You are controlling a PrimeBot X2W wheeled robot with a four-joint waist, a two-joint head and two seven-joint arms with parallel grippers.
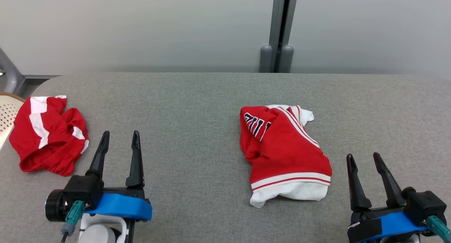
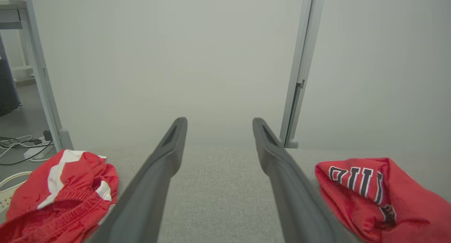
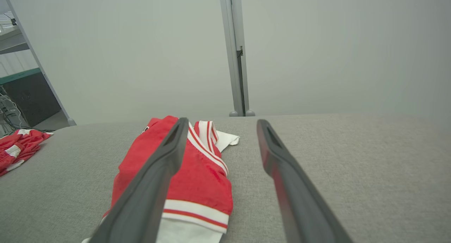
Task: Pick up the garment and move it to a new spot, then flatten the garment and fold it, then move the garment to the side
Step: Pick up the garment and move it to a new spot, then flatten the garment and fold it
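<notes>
A: Start with the left pincer point(image 1: 120, 133). How does it stand?
B: Released, its two long dark fingers spread with only bare cloth between them, at the lower left of the head view, tips pointing up the frame

A: And the right pincer point(image 1: 363, 155)?
B: Released too, with nothing in it, at the lower right corner, fingers leaning slightly left

A: What lies closest to each?
B: Just left of the left pincer, a crumpled red fabric garment with white stripes point(image 1: 47, 135) sits near the frame's left edge, apart from the fingers. Left of the right pincer, near but not touching, lies the red and white jersey garment with dark lettering point(image 1: 285, 151). It is bunched up, right of centre, its white hem toward the bottom of the frame

A: And in the right wrist view?
B: The left-hand finger passes in front of the jersey, and the other finger is over bare cloth

A: What carries it all?
B: A grey fabric-covered counter point(image 1: 183, 105) across the lower two thirds. Behind it stand pale grey wall panels point(image 1: 141, 28) and a grey upright post point(image 1: 280, 31) at the top, right of centre. A cream perforated object point(image 1: 7, 112) pokes in at the left edge
</notes>
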